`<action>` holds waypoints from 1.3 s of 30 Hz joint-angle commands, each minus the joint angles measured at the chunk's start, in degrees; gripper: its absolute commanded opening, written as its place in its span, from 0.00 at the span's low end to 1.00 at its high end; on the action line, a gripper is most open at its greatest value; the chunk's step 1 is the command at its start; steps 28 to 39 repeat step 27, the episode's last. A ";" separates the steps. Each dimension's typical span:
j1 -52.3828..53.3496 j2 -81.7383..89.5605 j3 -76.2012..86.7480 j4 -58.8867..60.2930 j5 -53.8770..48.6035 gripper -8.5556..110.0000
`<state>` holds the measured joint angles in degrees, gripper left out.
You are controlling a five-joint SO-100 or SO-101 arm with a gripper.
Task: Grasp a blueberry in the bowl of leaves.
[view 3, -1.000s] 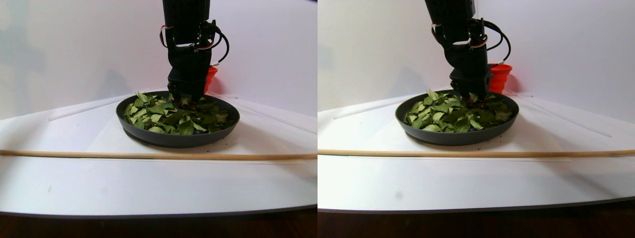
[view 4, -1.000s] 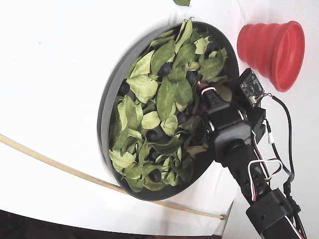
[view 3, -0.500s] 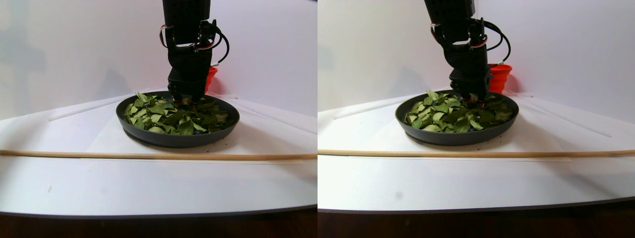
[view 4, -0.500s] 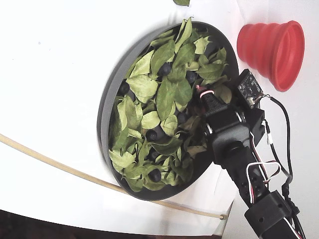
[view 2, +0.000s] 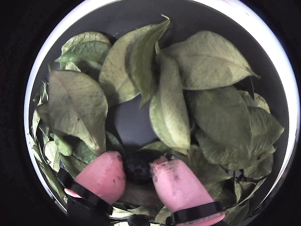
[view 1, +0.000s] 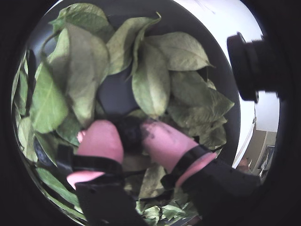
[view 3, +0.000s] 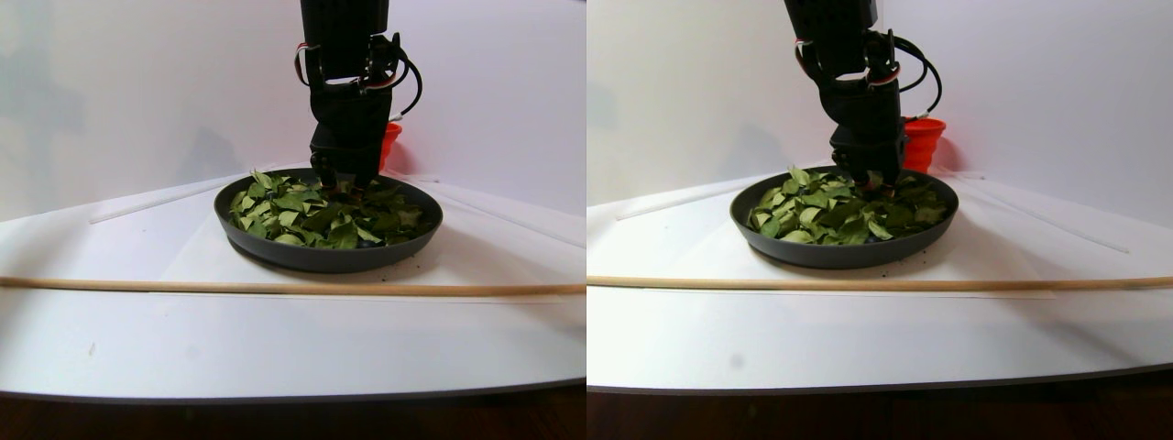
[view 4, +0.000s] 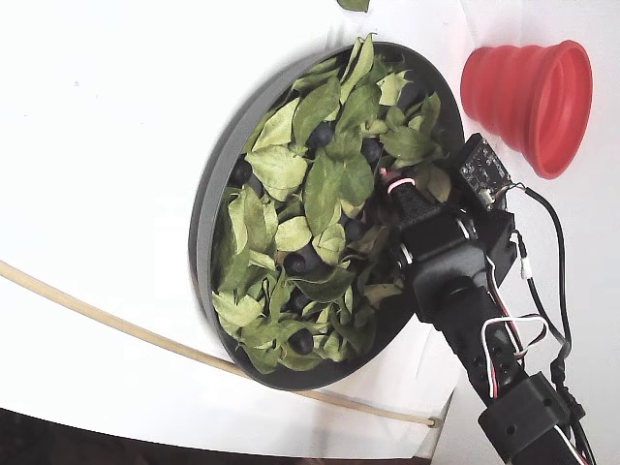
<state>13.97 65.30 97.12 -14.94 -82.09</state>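
The dark grey bowl (view 4: 208, 194) is full of green leaves (view 4: 325, 189) with several dark blueberries among them. In both wrist views my gripper (view 1: 127, 129) (view 2: 137, 164) reaches down into the leaves (view 2: 169, 108), and its pink fingertips (view 2: 106, 174) press from both sides on one dark blueberry (view 2: 138, 168) (view 1: 130, 134) lying near a bare patch of bowl floor (view 2: 131, 120). In the stereo pair view the gripper (view 3: 341, 188) is at the back of the bowl (view 3: 325, 257). In the fixed view the gripper (view 4: 392, 186) is near the bowl's right side.
A red ribbed cup (view 4: 528, 92) stands beyond the bowl, close to the arm. A thin wooden stick (view 3: 275, 287) lies across the white table in front of the bowl. Other blueberries (view 4: 300, 341) lie among the leaves. A black camera housing (view 1: 247, 66) juts in at the right.
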 commanded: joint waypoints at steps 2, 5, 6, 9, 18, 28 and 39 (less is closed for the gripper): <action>0.70 6.33 0.18 -0.26 -0.62 0.15; 0.70 7.12 0.35 -0.26 -1.23 0.15; 0.70 7.29 0.44 -0.53 -1.49 0.15; 0.79 7.91 0.79 -1.14 -2.11 0.15; 0.88 10.90 2.55 -1.85 -3.69 0.15; 1.05 13.36 3.34 -1.85 -5.36 0.15; 1.05 13.36 3.34 -1.85 -5.36 0.15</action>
